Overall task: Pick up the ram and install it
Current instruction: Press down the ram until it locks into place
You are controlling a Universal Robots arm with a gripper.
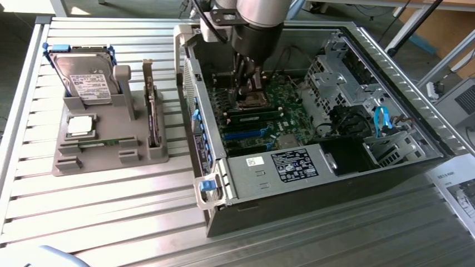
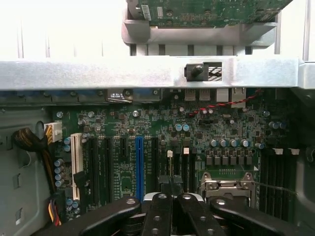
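The ram is a thin green strip lying on edge in a front slot of the grey holder, at the exterior view's left. My gripper is far from it, lowered inside the open computer case over the motherboard. Its black fingers are shut together with nothing seen between them. The gripper hangs just beside the metal CPU socket, with the motherboard and the expansion slots, one of them blue, spread beneath it.
The holder also carries a silver hard drive, a small square chip and an upright expansion card. The case's rear wall stands ahead of the gripper. Cables, a drive cage and the power supply crowd the case.
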